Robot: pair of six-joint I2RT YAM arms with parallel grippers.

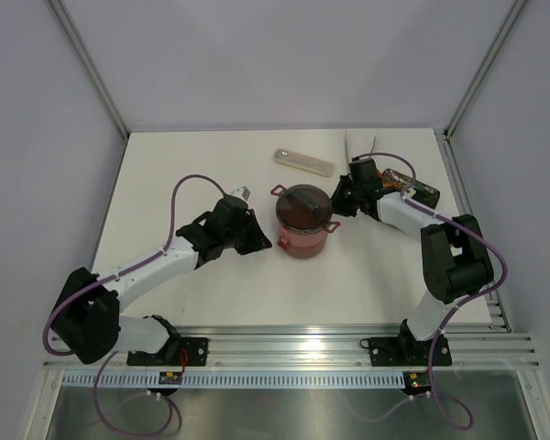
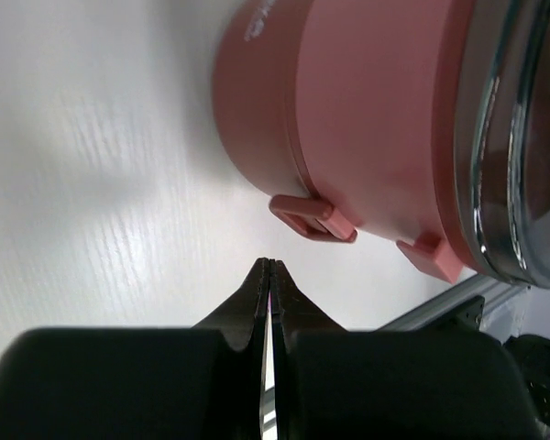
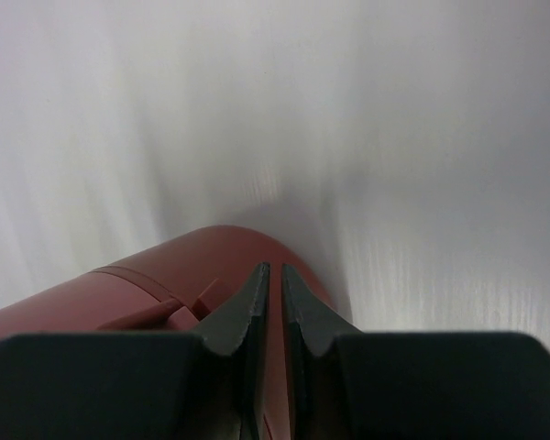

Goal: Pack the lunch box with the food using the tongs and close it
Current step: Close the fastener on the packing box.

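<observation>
An aluminium rail [image 1: 293, 344] runs along the near edge of the white worktop [image 1: 165, 165], carrying both arm bases. Left of centre, the left end effector [image 1: 242, 194] is closed tight with nothing in it; its fingertips [image 2: 269, 266] hover just beside the lunch box [image 1: 302, 240]. The lunch box stands stacked at mid-worktop, with its grey lid on and a red latch [image 1: 333, 225] sticking out at its right. The right end effector [image 1: 339, 203] hangs at that right side, its jaws a narrow slit apart with nothing visible between them. Toward the far edge lies a pale beige cutlery case [image 1: 302, 161]. A shiny orange-brown packet [image 1: 420, 192] sits near the far right corner, partly behind the right arm. Plain pale walls [image 1: 275, 64] with metal corner posts [image 1: 87, 64] enclose the worktop.
</observation>
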